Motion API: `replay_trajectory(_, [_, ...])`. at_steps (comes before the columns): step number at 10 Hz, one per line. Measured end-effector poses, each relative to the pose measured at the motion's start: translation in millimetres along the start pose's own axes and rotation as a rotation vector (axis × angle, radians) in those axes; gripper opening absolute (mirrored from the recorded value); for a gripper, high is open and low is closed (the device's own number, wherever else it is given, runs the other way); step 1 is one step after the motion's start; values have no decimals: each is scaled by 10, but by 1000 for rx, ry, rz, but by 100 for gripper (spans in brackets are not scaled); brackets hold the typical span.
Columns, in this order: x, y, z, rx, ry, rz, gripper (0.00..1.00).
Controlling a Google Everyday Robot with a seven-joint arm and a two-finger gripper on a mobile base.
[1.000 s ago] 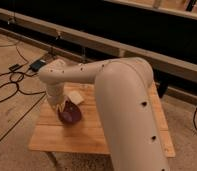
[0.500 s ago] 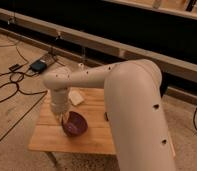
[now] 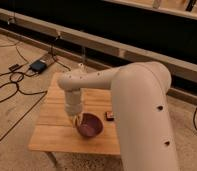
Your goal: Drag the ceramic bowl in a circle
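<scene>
The ceramic bowl [image 3: 90,124], dark maroon and glossy, is held just above the wooden table [image 3: 52,134] near its front middle. My gripper [image 3: 78,120] reaches down at a tilt from the white arm [image 3: 137,100] and is shut on the bowl's left rim. The arm covers the right side of the table and part of what lies behind the bowl.
A small dark flat object [image 3: 110,116] lies on the table just right of the bowl. A pale object [image 3: 82,66] shows at the table's far edge. Cables and a dark box [image 3: 38,65] lie on the floor to the left. A long low rail runs along the back.
The bowl and my gripper have moved toward the table's front and to the right, and the arm has swung with them.
</scene>
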Motion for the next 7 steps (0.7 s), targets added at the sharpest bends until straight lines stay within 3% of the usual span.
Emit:
replay_trajectory(2, [-231,-269,-24,24,-21,54,0])
replay_trajectory(4, [-537,-364,-117,55,-60,59,0])
replay_trajectory(7, [-1033,-69,-328,90,-131,-14,0])
